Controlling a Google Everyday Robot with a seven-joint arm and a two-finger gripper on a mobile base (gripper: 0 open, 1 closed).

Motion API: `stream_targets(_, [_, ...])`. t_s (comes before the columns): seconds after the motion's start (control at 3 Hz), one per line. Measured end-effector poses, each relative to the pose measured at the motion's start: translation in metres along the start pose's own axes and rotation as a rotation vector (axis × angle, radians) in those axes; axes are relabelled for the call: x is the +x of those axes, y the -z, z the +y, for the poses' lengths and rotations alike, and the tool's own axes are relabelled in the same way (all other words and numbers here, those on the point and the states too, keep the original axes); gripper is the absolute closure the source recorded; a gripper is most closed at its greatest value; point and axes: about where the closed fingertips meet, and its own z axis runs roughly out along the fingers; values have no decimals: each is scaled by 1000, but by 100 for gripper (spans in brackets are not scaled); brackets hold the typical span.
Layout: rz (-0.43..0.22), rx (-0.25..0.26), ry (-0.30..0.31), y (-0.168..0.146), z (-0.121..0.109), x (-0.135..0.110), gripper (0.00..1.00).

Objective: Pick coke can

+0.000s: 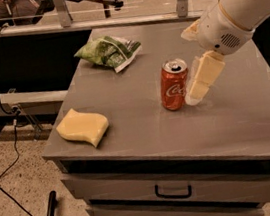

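Note:
The coke can (174, 85), red with a white script logo and a silver top, stands upright near the middle of the grey cabinet top (143, 129). My gripper (190, 67) hangs from the white arm at the upper right, just right of the can. It is open and empty. One cream finger (204, 76) slants down, well above the tabletop, right beside the can, almost touching its right side. The other finger (191, 31) shows farther back, behind the can.
A yellow sponge (83, 127) lies at the front left of the top. A green chip bag (108, 52) lies at the back left. Drawers with a dark handle (173, 193) are below. Cables run across the floor on the left.

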Motion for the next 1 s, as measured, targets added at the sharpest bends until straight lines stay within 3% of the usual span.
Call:
stream_targets(0.33, [-4,-15,-4,-12,-3,-4,3])
stream_targets(1.0, [-3,-14,1,-11,-1,-6,49])
